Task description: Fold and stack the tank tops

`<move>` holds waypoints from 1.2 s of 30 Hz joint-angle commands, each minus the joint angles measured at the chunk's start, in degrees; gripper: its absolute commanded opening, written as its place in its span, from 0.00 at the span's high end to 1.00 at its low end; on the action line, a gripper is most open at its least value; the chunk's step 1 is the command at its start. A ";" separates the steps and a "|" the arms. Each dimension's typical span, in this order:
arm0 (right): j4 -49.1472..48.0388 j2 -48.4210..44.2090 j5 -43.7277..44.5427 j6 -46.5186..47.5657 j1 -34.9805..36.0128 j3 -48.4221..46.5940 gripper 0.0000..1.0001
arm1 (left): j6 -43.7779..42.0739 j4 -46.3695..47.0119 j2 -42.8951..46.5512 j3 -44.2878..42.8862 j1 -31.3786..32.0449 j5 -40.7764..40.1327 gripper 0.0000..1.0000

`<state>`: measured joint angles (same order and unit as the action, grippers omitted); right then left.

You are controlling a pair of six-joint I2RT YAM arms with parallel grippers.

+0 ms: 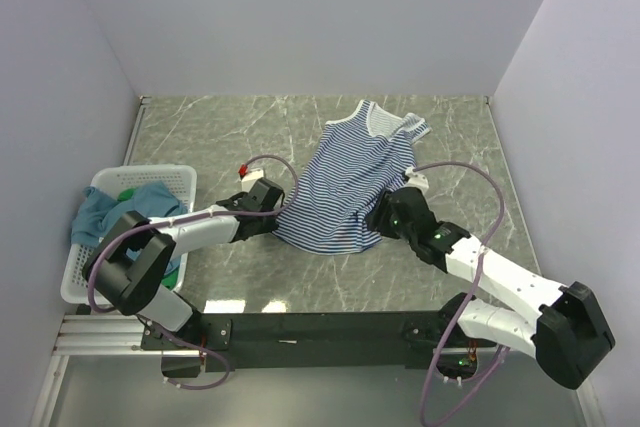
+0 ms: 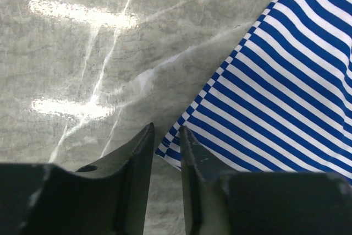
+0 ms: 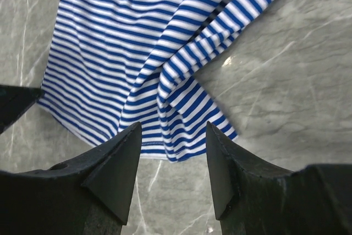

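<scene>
Bright overhead light, white glare patches on table [image 2: 82, 12], soft shadows, sharp focus

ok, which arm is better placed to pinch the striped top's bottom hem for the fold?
Left, probably. The left gripper sits at the striped tank top's hem corner, jaws narrow. The right gripper faces bunched, folded-over hem, jaws wide.

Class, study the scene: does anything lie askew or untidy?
The striped tank top lies slanted, with one side bunched into a fold. The teal top spills over the basket rim.
</scene>
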<state>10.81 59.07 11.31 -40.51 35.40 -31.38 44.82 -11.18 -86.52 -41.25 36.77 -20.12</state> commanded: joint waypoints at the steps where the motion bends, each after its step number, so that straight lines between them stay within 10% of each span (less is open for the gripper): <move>1: -0.09 1.31 3.63 -1.50 2.30 0.61 0.43 | -0.61 0.98 -1.46 -0.67 -0.04 1.66 0.70; 9: -0.35 4.91 6.79 -2.91 6.70 0.79 0.43 | -0.08 -0.68 -2.86 -1.90 -0.12 0.35 0.99; 36: 1.58 14.94 11.63 -4.23 13.21 -4.66 0.68 | 0.36 -3.76 1.27 -3.83 -0.12 -0.10 0.99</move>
<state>12.32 73.67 21.63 -44.71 48.03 -34.09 44.86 -13.89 -87.20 -43.05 36.77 -19.90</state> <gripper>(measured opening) 0.300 0.013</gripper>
